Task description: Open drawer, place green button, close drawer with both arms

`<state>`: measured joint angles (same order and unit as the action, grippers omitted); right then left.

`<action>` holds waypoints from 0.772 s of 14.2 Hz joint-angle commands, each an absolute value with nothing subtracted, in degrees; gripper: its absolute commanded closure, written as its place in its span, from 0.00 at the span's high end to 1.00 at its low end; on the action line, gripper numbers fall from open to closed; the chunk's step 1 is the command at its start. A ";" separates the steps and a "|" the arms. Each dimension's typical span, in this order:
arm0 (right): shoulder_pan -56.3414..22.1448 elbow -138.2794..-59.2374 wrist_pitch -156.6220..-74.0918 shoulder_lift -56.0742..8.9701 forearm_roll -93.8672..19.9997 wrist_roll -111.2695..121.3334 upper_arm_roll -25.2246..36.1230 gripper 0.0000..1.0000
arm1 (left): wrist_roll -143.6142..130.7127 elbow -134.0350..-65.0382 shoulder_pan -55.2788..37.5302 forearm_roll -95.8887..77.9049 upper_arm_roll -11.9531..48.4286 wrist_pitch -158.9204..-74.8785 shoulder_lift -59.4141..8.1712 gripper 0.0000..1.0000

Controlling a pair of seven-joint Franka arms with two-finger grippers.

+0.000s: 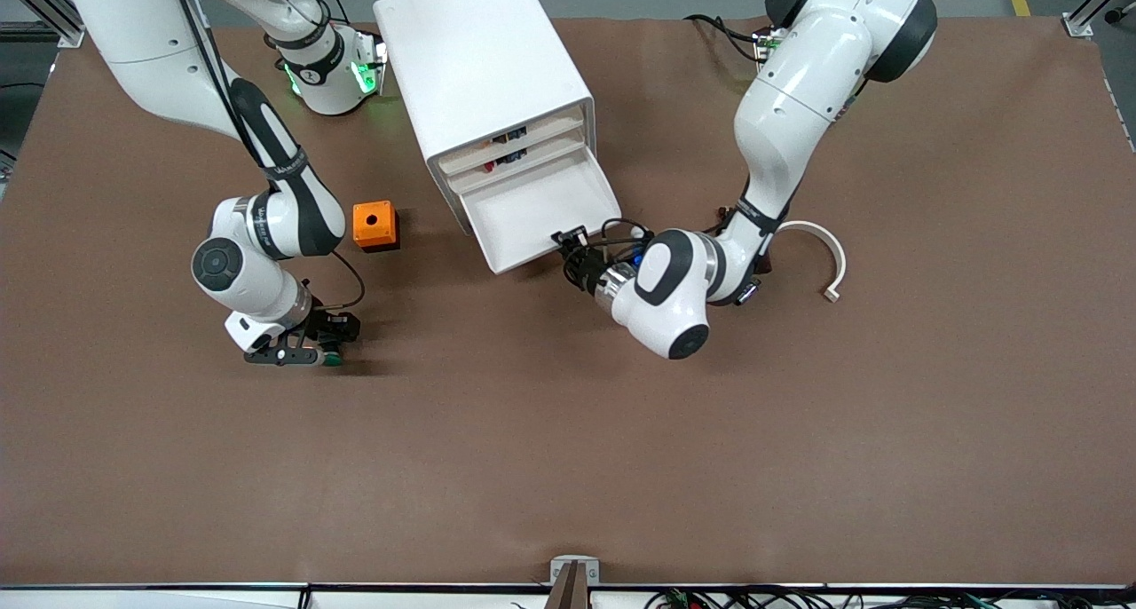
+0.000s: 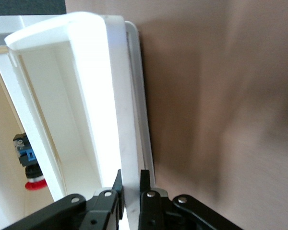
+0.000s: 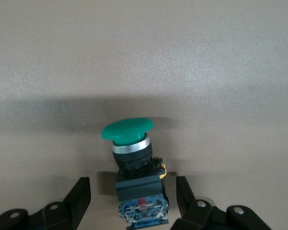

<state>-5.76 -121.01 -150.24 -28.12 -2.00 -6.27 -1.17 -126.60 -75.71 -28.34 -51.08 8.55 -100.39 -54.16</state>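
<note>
The drawer, third from the top of the white cabinet, is pulled out and its tray shows empty. My left gripper is shut on the drawer's front wall near the middle. In the left wrist view the gripper clamps that thin white wall. The button lies on its side on the table. My right gripper is low over it and open. In the right wrist view the green cap points away from the gripper, and the body lies between the fingers with gaps on both sides.
An orange box with a hole sits between the right arm and the cabinet. A white curved strip lies beside the left arm. The two upper drawers hold small parts; a red-capped button shows in one.
</note>
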 commanded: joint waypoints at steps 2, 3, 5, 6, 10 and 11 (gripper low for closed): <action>-5.80 -122.08 -150.29 -26.11 -2.81 -6.50 -1.41 0.00 | -122.34 -74.27 -28.04 -50.72 7.82 -103.10 -54.58 1.00; -5.80 -122.17 -150.12 -25.76 -2.90 -6.59 -1.41 0.00 | -122.34 -74.27 -27.17 -50.71 7.82 -103.10 -54.32 1.00; -5.80 -121.91 -146.89 -23.83 -3.86 -6.77 -1.67 0.00 | -121.04 -74.09 -25.84 -50.36 7.56 -103.10 -53.88 1.00; -6.15 -121.03 -143.38 -21.82 -6.30 -8.51 -1.76 0.00 | -120.16 -74.09 -25.14 -49.93 6.34 -103.10 -53.01 1.00; -10.70 -114.45 -123.61 -12.67 -8.09 -26.74 -1.76 0.00 | -117.78 -74.09 -23.91 -45.30 -0.77 -102.13 -48.44 1.00; -13.59 -113.22 -121.23 -11.35 -8.09 -34.46 -1.67 0.00 | -117.51 -74.00 -23.65 -40.30 -1.14 -101.61 -47.47 1.00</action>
<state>-8.94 -114.31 -126.28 -15.82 -6.95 -22.82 -1.85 -118.00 -72.91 -23.83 -46.51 0.71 -103.00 -51.50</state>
